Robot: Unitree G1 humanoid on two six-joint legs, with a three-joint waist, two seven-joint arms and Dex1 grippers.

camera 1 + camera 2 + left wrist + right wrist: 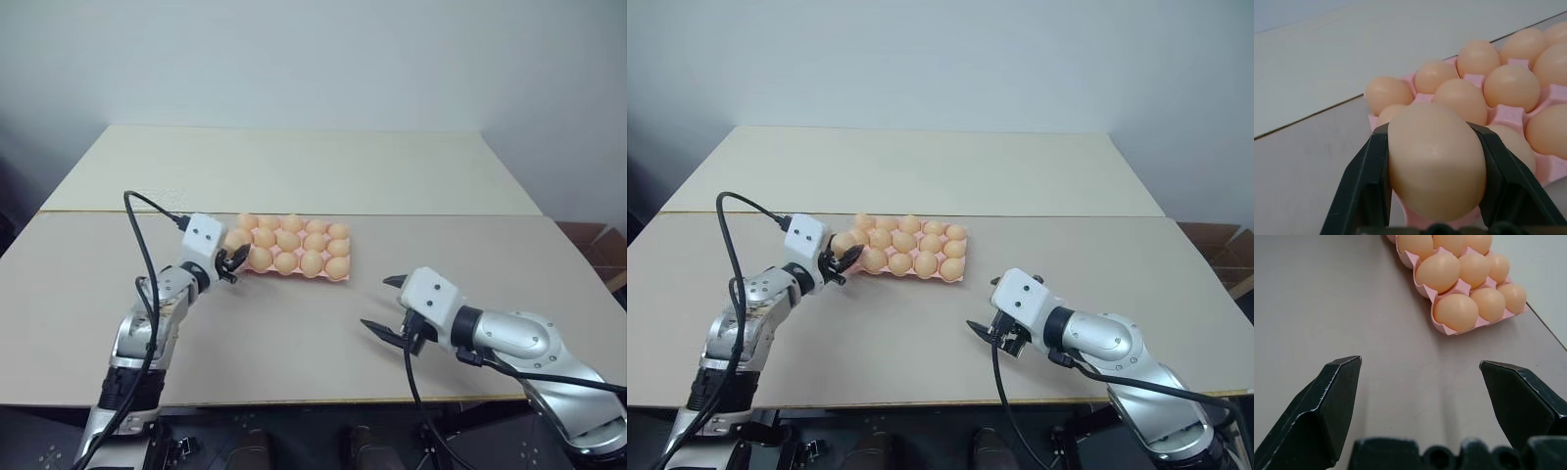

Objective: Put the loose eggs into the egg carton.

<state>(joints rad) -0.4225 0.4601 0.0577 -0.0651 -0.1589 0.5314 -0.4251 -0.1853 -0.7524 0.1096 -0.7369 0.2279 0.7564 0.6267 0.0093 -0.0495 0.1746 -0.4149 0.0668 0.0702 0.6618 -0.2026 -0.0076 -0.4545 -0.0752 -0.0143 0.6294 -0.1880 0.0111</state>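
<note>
Now, on your left, the left end effector (233,262) is clenched on an egg (1436,161), one black finger (1362,186) on each flank of the shell. It hangs at the carton's (338,277) near-left corner, just above the pink rim and pointing roughly level over the tray.

From the left wrist view, the cups ahead of the held egg look full. I judge the free one to be at that near-left corner, under or just behind the egg, but the egg itself hides it, so check before you lower.

To do this step well, centre the egg over the empty cup and come down slowly until the shell sits in the pulp. Only then spread the fingers, and only a little. The neighbouring eggs stand close on the far and inner sides, and a wide release could nudge them. Back out along the line you came in on, towards the bare table (294,343), not sideways across the row.

Across the tray the other rows look full, and I see no loose egg on the table.

On your right, the right end effector (385,304) is released, jaws wide with nothing between them, hovering over the table well apart from the carton. Leave it there; it is out of the way.
</note>
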